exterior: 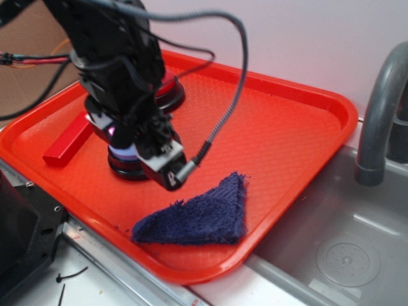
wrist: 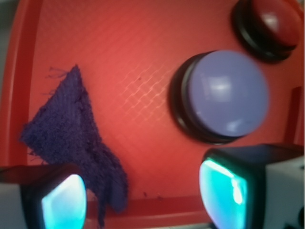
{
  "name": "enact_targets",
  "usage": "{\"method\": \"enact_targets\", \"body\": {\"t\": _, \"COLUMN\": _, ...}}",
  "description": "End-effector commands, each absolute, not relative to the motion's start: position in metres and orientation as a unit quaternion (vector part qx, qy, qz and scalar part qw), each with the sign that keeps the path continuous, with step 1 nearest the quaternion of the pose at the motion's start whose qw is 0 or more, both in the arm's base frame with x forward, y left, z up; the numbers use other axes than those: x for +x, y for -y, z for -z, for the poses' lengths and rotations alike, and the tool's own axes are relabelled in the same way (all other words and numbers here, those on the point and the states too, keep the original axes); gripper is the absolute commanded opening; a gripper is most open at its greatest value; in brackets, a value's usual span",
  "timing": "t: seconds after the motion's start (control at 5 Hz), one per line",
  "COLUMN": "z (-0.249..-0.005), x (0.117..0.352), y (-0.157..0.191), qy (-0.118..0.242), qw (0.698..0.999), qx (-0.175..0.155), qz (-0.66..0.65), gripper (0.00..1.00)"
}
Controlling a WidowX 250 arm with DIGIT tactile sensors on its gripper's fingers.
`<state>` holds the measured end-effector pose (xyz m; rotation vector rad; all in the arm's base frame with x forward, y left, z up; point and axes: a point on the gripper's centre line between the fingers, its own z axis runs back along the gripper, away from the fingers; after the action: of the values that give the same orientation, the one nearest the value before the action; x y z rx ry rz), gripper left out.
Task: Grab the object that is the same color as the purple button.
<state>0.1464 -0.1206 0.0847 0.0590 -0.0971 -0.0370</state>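
Purple terry cloth (wrist: 71, 138) lies beside the lavender dome button (wrist: 224, 93), mostly hidden in the exterior view; gripper (wrist: 143, 195) fingers apart, seemingly empty.

Purple button (wrist: 224, 95) lies beside purple cloth (wrist: 71, 138).

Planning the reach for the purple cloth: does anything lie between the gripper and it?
Nothing visible does. The open gripper hangs over the red tray; the dark purple cloth lies flat, its lower tip near one finger. The purple button and red button sit off to the other side, apart from the cloth.
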Motion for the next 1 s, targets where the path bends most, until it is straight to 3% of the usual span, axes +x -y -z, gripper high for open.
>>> {"method": "enact_targets", "body": {"t": 0.0, "z": -0.051, "x": 0.142, "y": 0.15, "qy": 0.051, "qw": 0.997, "qx": -0.005, "qz": 0.064, "gripper": 1.0}}
{"method": "enact_targets", "body": {"t": 0.6, "z": -0.02, "x": 0.134, "y": 0.132, "qy": 0.017, "qw": 0.999, "qx": -0.039, "qz": 0.012, "gripper": 1.0}}
{"method": "enact_targets", "body": {"t": 0.8, "z": -0.017, "x": 0.134, "y": 0.133, "qy": 0.014, "qw": 0.999, "qx": -0.04, "qz": 0.014, "gripper": 0.0}}
